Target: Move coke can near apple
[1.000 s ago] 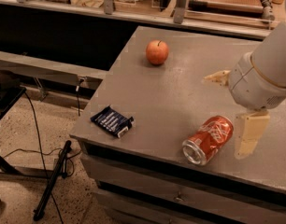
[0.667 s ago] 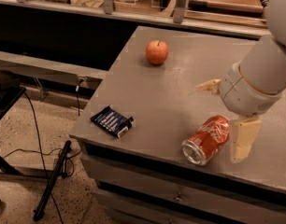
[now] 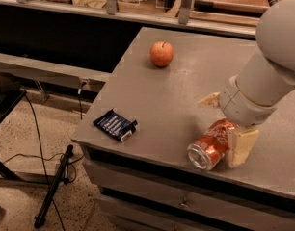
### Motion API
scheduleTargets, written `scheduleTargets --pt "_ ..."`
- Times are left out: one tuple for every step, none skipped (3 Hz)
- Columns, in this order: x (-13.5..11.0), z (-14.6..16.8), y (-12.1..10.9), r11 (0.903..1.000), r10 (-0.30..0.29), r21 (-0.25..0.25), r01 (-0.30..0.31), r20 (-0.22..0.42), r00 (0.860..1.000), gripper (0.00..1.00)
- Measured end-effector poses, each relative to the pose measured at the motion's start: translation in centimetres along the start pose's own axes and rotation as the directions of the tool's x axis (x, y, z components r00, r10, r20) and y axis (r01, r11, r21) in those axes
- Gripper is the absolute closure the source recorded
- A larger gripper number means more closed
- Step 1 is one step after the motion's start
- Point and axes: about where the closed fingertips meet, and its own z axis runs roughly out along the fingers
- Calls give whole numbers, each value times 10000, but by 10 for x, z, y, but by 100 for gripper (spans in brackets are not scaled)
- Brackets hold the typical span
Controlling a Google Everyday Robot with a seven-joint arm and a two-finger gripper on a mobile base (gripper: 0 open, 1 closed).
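The coke can [image 3: 211,147] lies on its side near the front edge of the grey table [image 3: 171,100], its open silver end facing the front. The apple [image 3: 161,54] stands upright at the table's far left, well apart from the can. My gripper [image 3: 225,123] hangs over the can's far end, open. One cream finger [image 3: 208,100] is behind the can. The other finger [image 3: 241,147] is right beside the can's right side. The arm's big grey wrist hides the can's far end.
A flat dark blue packet [image 3: 115,124] lies near the table's front left corner. The table's front edge runs just below the can. A railing and shelves stand behind the table. Cables and a black pole lie on the floor at the left.
My arm has moved left and down towards the can. The right finger now sits close against the can's side. The can, apple and packet have not moved.
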Motion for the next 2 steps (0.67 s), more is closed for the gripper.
scheduleTargets --pt "-1 1 0 10000 -15 -15 15 5 10000 35" --pt "-1 1 0 10000 4 -30 -4 37 10000 66"
